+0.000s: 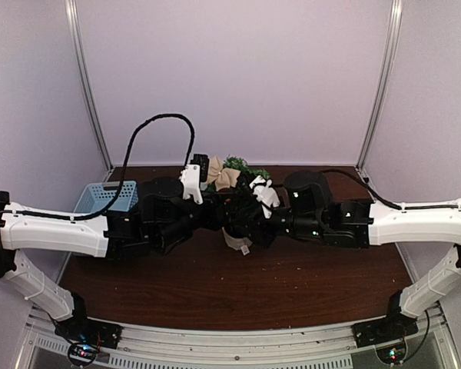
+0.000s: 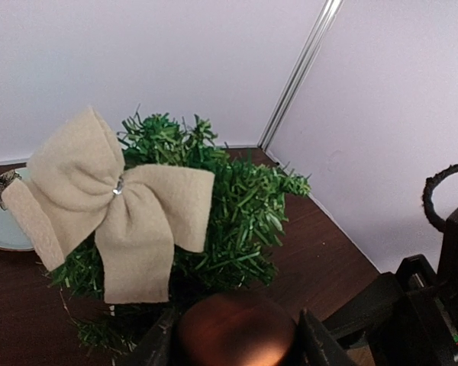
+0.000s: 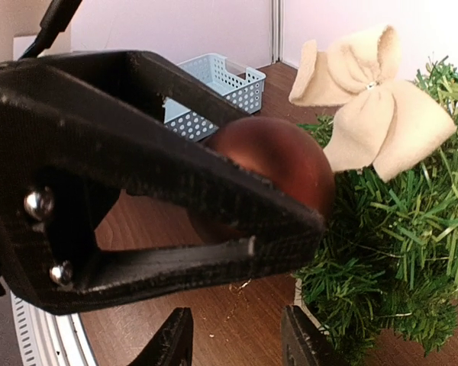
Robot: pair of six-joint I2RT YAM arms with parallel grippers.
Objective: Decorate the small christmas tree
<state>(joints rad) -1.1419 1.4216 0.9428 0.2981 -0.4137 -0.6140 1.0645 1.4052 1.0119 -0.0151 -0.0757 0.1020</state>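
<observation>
I had the left gripper clenched on a shiny brown-red ball. Its two black fingers pressed the ball from both sides, and the ball filled the space between them. The ball was just beside the green needles of the small christmas tree, at the side of the tree and lower than the bow. I could not tell if the ball touched the needles.

The right gripper was released: its jaws stood apart, and between them I saw only the brown wood of the table. In its own camera this gripper was low, near the foot of the tree, and the left gripper with the ball was above it and very near to the lens.

The tree stood upright in the middle of the table, toward the back wall, between the two grippers. From the top camera the arms covered most of it, and only the green top, the bow and the pale base were seen around them. A beige felt bow with a small shiny point in its centre sat on the upper part of the tree, on the side that faced the left wrist camera.

A light blue basket with small holes stood behind the left arm, at the left back of the table, well apart from the tree. A pale blue plate with a flower picture lay behind the tree
</observation>
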